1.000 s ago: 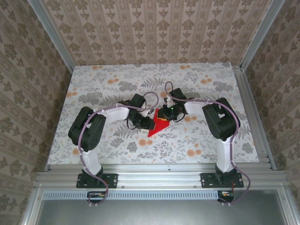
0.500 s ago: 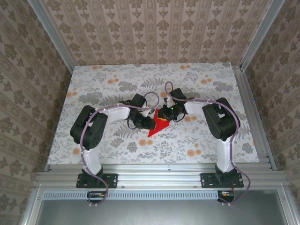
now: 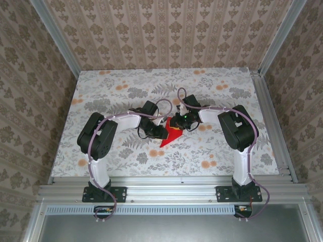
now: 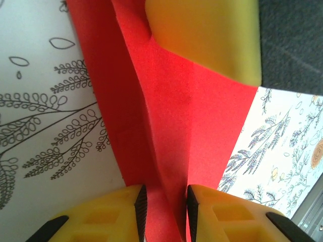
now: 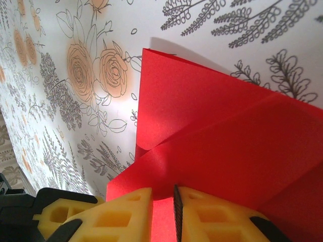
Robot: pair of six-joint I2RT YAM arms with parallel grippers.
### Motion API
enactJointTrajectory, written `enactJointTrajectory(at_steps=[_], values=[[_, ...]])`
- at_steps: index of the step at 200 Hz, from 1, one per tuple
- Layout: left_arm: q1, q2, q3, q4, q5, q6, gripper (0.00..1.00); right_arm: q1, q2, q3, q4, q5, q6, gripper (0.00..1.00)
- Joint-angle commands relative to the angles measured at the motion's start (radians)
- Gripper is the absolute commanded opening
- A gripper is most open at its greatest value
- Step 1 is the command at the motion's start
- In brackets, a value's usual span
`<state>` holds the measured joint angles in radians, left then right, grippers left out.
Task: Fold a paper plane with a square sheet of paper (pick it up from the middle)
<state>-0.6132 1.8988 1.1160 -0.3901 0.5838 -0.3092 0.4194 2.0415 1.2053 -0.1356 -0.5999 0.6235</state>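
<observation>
mid-crease: right claw (image 5: 162,201) clamps the red paper (image 5: 212,131), left claw (image 4: 165,206) straddles its raised ridge — grip there unclear — next likely needs a firm pinch along it.

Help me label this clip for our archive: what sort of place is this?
Probably a robot test booth dressed like a home: patterned wallpaper on the walls, a bare metal frame around a flowered table, and two bolted-down arms working red paper.

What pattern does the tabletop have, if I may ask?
White tabletop with grey foliage and orange flowers; clearest in right wrist view.
</observation>
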Motion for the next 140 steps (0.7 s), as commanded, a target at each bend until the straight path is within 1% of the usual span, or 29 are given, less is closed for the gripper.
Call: enactJointTrajectory(at_steps=[1,49,90,94,100,140], values=[[0.011,0.004,-0.011,0.011,0.017,0.009,0.29,-0.005,0.005,-0.012,-0.048,0.017,-0.019,0.23],[0.029,0.004,-0.031,0.021,0.028,0.009,0.28,-0.004,0.005,-0.019,-0.048,0.022,-0.021,0.23],[0.041,0.034,-0.038,0.048,0.053,0.001,0.27,-0.005,0.003,-0.022,-0.057,0.031,-0.027,0.23],[0.042,0.037,-0.038,0.049,0.082,-0.001,0.27,-0.004,0.003,-0.021,-0.058,0.032,-0.028,0.23],[0.044,0.041,-0.037,0.052,0.086,0.0,0.26,-0.005,0.003,-0.023,-0.059,0.033,-0.029,0.23],[0.049,0.049,-0.039,0.044,0.076,0.004,0.25,-0.007,0.003,-0.023,-0.061,0.037,-0.031,0.23]])
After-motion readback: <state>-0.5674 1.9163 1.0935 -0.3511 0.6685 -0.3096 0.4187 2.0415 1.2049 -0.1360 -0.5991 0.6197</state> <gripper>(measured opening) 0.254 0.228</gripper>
